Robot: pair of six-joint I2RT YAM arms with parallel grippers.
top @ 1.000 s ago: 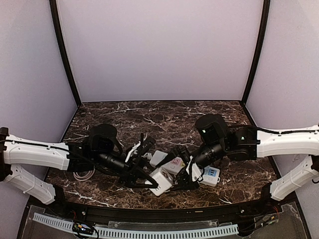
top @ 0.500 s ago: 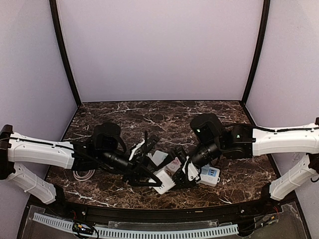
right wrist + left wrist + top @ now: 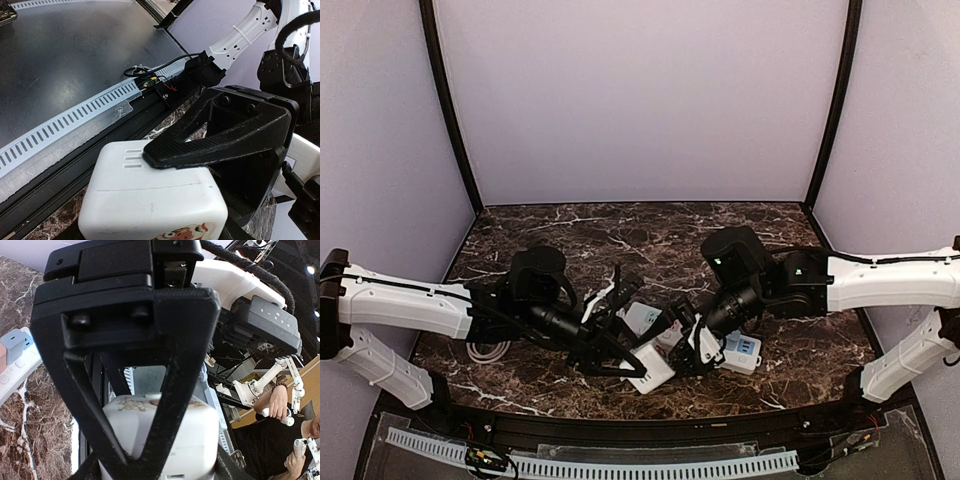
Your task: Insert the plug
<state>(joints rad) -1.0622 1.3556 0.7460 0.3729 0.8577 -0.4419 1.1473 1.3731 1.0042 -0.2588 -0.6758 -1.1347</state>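
The plug (image 3: 652, 368) is a white cube with a cartoon sticker, low over the marble near the front edge. My left gripper (image 3: 628, 360) comes in from the left and is shut on it. In the left wrist view the plug (image 3: 200, 440) fills the space between the black fingers (image 3: 167, 390). My right gripper (image 3: 683, 343) reaches in from the right. In the right wrist view its upper finger (image 3: 210, 145) lies flat on the top face of the plug (image 3: 145, 200), and the lower finger is mostly hidden beneath. A white power strip (image 3: 642, 318) lies just behind the two grippers.
A blue-and-white adapter (image 3: 744, 351) sits on the strip's right end under the right wrist. The left wrist view shows the power strip (image 3: 20, 372) with blue and pink adapters. A white cable coil (image 3: 485, 352) lies under the left arm. A black rail (image 3: 640, 425) borders the table front.
The right gripper has moved left onto the plug and its jaws have narrowed onto it. The left arm has shifted a little right, keeping its hold on the plug.
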